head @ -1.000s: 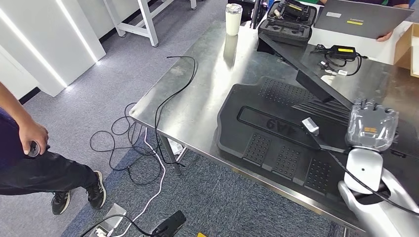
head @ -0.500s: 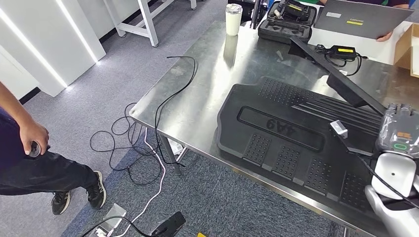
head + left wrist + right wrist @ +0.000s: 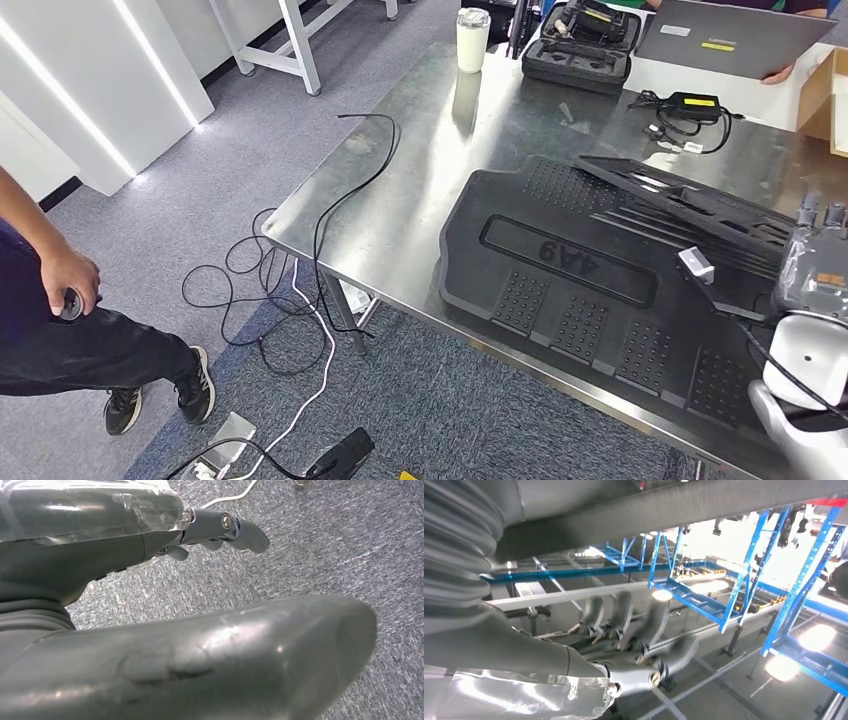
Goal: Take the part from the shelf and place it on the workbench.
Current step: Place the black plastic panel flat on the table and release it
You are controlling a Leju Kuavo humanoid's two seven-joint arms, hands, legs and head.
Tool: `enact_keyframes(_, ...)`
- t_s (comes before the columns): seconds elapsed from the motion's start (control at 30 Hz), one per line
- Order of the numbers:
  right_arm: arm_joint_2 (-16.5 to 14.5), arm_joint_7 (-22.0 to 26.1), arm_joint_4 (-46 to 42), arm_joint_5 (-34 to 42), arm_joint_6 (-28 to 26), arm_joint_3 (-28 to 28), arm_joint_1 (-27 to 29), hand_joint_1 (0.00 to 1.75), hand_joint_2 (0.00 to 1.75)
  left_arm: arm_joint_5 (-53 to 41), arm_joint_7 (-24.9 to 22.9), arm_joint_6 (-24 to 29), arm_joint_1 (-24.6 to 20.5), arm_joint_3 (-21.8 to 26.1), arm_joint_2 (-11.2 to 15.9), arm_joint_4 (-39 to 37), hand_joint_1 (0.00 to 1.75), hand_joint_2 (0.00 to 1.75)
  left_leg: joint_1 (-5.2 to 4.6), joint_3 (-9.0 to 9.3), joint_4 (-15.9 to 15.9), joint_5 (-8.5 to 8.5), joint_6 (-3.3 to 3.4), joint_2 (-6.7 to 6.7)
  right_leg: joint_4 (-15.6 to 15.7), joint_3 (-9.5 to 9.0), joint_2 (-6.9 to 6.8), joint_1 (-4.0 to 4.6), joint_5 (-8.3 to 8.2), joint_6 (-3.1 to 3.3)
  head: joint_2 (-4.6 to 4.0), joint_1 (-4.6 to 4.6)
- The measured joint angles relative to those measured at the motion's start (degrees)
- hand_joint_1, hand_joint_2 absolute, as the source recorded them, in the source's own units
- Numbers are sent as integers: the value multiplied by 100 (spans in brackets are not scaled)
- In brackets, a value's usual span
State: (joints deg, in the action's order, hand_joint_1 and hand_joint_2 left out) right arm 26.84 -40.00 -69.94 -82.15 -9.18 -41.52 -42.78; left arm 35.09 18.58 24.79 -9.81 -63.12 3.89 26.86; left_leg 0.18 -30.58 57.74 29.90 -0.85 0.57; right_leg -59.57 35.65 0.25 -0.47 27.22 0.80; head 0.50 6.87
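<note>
Head view: I'm lowering the part [image 3: 700, 205] onto the mat [image 3: 560, 260] on the bench [image 3: 420, 170], my right hand [image 3: 815, 270] gripping its near edge, so letting go is what's left, and my left hand [image 3: 220, 527] is hanging empty with fingers loosely apart.

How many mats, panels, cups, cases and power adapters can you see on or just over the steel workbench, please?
Large black ribbed rubber floor mat: 1
Black flat slotted plastic panel: 1
White lidded tumbler cup: 1
Black open equipment case: 1
Black power adapter with a yellow label: 1
Total: 5
</note>
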Motion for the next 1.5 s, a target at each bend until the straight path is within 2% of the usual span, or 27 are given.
enact_keyframes(0.83, 0, 301, -292, -313, 91, -237, 306, 0, 175, 253, 185, 167, 88, 0, 0, 18, 0, 0, 0, 6, 0, 0, 0, 0, 0, -7, 0, 0, 0, 0, 0, 1)
enact_keyframes(1.23, -46, 812, -680, -301, 392, -320, 404, 0, 175, 507, 317, 256, 155, 34, 0, 18, 0, 0, 0, 12, -1, 0, 0, 0, 0, -17, -2, 0, 0, 0, 0, 1)
enact_keyframes(1.5, -61, 827, -961, -228, 379, -334, 413, 0, 175, 640, 380, 293, 213, 37, 1, 17, 0, 0, -1, 19, 0, 0, 0, 0, 0, -20, -1, 0, 0, 0, 0, 1)
